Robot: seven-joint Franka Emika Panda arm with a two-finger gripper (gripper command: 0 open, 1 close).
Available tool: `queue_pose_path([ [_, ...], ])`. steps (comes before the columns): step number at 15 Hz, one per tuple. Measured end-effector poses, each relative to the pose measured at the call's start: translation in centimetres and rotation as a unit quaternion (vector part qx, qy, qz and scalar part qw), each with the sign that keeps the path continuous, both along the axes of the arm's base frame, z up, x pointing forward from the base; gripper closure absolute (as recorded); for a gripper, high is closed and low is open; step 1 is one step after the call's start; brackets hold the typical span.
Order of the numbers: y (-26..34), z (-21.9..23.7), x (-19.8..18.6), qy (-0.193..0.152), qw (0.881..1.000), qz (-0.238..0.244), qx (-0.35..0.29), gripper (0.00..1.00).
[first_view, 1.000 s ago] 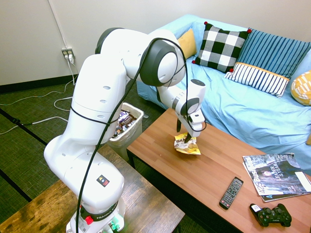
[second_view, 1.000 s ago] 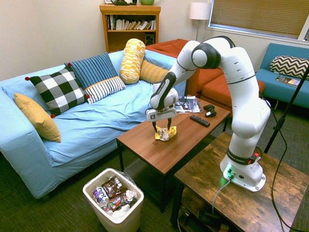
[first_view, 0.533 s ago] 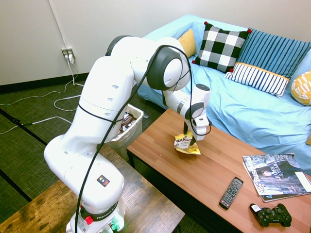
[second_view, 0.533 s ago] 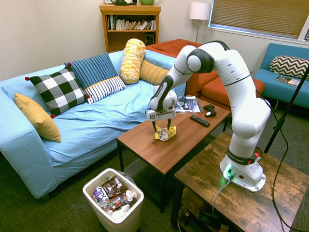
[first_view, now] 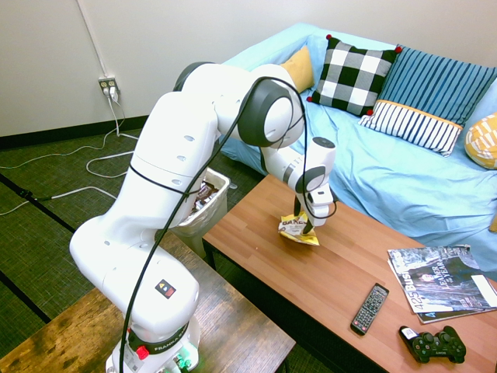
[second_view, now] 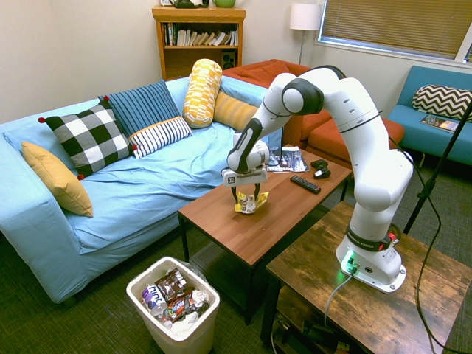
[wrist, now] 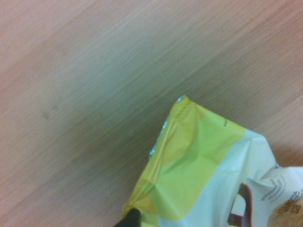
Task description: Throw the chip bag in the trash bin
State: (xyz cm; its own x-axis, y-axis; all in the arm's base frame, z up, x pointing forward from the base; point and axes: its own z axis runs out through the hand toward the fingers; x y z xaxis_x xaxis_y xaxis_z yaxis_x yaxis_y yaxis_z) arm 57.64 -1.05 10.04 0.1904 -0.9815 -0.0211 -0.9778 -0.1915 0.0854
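A blue-covered sofa (second_view: 147, 184) with checked, striped and yellow cushions runs behind the smooth reddish wooden coffee table (first_view: 326, 280). On that table, toward 4 o'clock from the arm in the first exterior view, lie magazines (first_view: 439, 284), a black remote (first_view: 370, 308) and a game controller (first_view: 432, 345). The white rounded trash bin (second_view: 174, 310), full of wrappers, stands on the carpet past the table's end. The crinkled yellow chip bag (first_view: 298, 228) lies on the table, between the downward-pointing gripper's (second_view: 246, 200) widely spread fingers.
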Motion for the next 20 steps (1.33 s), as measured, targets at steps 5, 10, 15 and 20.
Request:
queue_pose_path([
  [5,0.3,-0.2,0.2,-0.001,1.000,-0.002,0.004,1.00],
  [10,-0.1,-0.1,0.5,-0.004,1.000,-0.002,0.008,1.00],
  [15,0.1,-0.7,0.3,0.000,1.000,-0.002,0.011,1.00],
  [20,-0.7,-0.4,0.5,-0.007,1.000,0.002,0.013,1.00],
])
